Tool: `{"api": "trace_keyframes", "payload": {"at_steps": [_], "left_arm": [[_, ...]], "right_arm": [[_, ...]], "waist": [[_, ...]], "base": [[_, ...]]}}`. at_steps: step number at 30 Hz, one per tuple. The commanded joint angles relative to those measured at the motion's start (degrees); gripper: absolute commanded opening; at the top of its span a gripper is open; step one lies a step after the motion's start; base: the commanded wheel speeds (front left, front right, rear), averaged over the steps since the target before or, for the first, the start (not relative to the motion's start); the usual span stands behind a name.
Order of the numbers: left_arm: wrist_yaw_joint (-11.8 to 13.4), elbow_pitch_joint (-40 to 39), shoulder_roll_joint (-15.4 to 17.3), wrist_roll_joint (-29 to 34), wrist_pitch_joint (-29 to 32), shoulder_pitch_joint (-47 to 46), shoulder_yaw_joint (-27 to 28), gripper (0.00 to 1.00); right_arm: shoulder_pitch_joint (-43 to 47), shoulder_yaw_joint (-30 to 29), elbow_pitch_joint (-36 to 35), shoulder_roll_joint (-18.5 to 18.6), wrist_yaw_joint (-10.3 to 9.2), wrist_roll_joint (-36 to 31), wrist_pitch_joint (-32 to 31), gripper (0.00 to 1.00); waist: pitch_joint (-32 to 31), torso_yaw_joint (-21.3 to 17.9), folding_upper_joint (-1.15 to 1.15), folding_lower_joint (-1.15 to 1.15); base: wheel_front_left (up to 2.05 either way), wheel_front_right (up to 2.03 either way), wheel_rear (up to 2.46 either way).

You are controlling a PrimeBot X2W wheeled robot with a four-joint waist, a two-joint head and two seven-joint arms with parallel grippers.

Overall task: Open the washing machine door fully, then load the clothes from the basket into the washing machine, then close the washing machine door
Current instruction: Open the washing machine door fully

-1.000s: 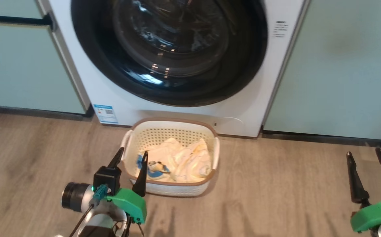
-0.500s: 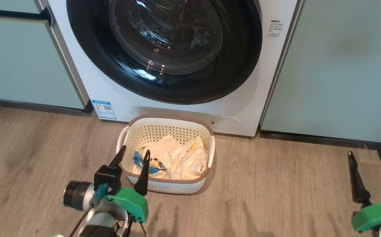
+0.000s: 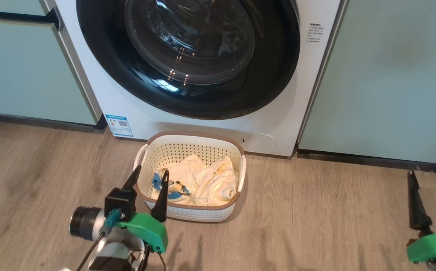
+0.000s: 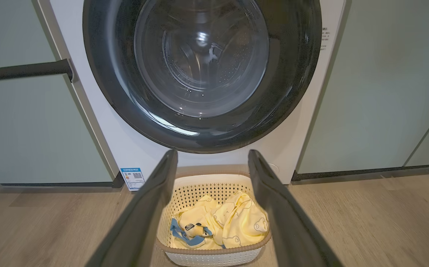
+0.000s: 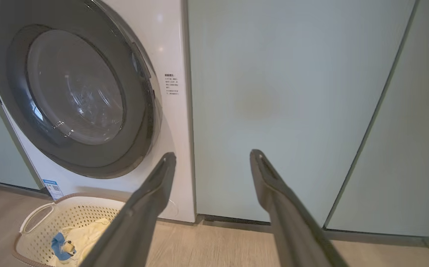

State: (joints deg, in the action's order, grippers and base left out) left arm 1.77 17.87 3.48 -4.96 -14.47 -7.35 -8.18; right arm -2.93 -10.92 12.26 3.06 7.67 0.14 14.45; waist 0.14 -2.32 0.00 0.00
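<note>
The white washing machine (image 3: 218, 130) stands between pale green cabinets, its round black-ringed washing machine door (image 3: 101, 75) lying shut against the front. On the floor in front sits the cream basket (image 3: 193, 134), holding pale yellow clothes (image 3: 206, 180) with a bit of blue. My left gripper (image 3: 152, 170) is open at the basket's near left corner, above its rim, holding nothing. My right gripper (image 3: 428, 174) is open over bare floor far to the right. In the left wrist view the open left gripper (image 4: 212, 155) frames the basket (image 4: 199, 185), the clothes (image 4: 236, 222) and the door (image 4: 107, 81).
Pale green cabinet doors flank the machine, one at the left (image 3: 26, 75) with a dark bar handle (image 3: 14, 17), one at the right (image 3: 383, 75). Wood-look floor (image 3: 316, 210) spreads around the basket. The open right gripper (image 5: 212, 155) faces the right cabinet (image 5: 273, 92).
The head camera shifted slightly at first. Since then my right gripper has slid slightly to the right, and my left gripper has stayed at the same height. Basket, clothes and door are unmoved.
</note>
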Motion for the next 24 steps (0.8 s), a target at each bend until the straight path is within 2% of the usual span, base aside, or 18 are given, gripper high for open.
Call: {"api": "trace_keyframes", "payload": {"at_steps": [1, 7, 24], "left_arm": [[0.39, -1.79, 0.46, 0.66, -0.52, -2.92, 2.06, 1.00], [0.35, -1.79, 0.40, 0.70, -0.52, -2.95, 2.16, 1.00], [0.36, -3.12, 0.37, 1.36, -0.52, -3.12, 2.54, 1.00]], "right_arm": [[-2.77, 1.10, -1.45, 0.26, -0.19, 0.90, 0.55, 1.00], [-2.93, 1.04, -0.14, 0.01, -0.19, 4.57, 0.55, 1.00], [-3.48, 1.11, 0.10, -0.13, -0.19, 4.99, 0.55, 1.00]], "waist": [[-0.01, 0.07, 0.00, 0.00], [0.03, 0.20, 0.00, 0.00], [1.36, 0.17, 0.00, 0.00]], "base": [[0.00, 0.00, 0.00], [0.00, 0.00, 0.00], [0.00, 0.00, 0.00]]}}
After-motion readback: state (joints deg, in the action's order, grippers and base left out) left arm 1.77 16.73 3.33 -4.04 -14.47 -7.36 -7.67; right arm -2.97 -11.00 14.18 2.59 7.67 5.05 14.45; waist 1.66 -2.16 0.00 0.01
